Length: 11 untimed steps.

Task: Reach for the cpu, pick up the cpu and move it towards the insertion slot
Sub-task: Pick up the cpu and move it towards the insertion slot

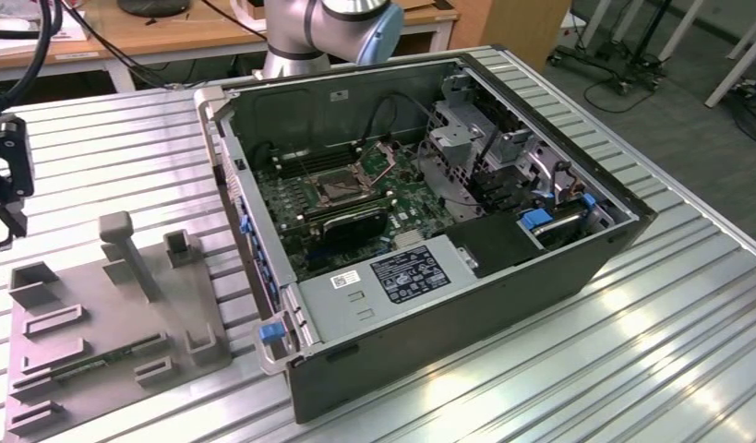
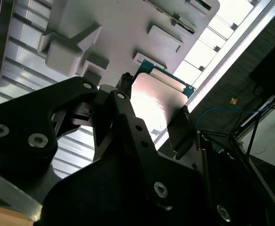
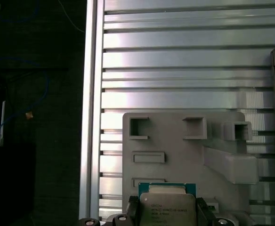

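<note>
While the fingers [image 3: 202, 210] pinch the cpu [image 3: 167, 207] by two opposite edges in both wrist views, the gripper [image 1: 8, 217] hangs above the grey fixture plate [image 1: 101, 318] near the bench [image 1: 673, 351] edge, well apart from the insertion slot [image 1: 338, 189] on the green motherboard [image 1: 292, 208] inside the open computer case [image 1: 476, 305].

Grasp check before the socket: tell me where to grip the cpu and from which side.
Take the cpu by two opposite edges, coming square onto its flat top: it is thin, square, smooth-lidded, so only edges give purchase. The gripper clamps it that way.
</note>
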### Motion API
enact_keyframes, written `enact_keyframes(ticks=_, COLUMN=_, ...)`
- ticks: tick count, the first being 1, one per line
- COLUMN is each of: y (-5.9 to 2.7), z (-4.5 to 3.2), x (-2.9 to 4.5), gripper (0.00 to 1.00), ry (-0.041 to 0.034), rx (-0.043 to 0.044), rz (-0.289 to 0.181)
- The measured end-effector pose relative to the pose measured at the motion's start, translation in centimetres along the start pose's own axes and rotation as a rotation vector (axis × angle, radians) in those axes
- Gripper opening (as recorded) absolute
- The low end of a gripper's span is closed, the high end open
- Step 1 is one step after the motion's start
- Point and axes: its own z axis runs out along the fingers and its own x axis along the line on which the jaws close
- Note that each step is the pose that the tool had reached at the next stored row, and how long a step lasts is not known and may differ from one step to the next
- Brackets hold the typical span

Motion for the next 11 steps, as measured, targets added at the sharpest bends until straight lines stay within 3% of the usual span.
enact_keyframes(ticks=4, y=0.01, z=-0.33, x=-0.04, gripper=0.54, ry=0.0000, rx=0.0001, rz=0.000)
enact_keyframes(ticks=11, y=0.08, z=-1.73, x=-0.05, gripper=0.54, ry=0.0000, rx=0.0000, rz=0.000)
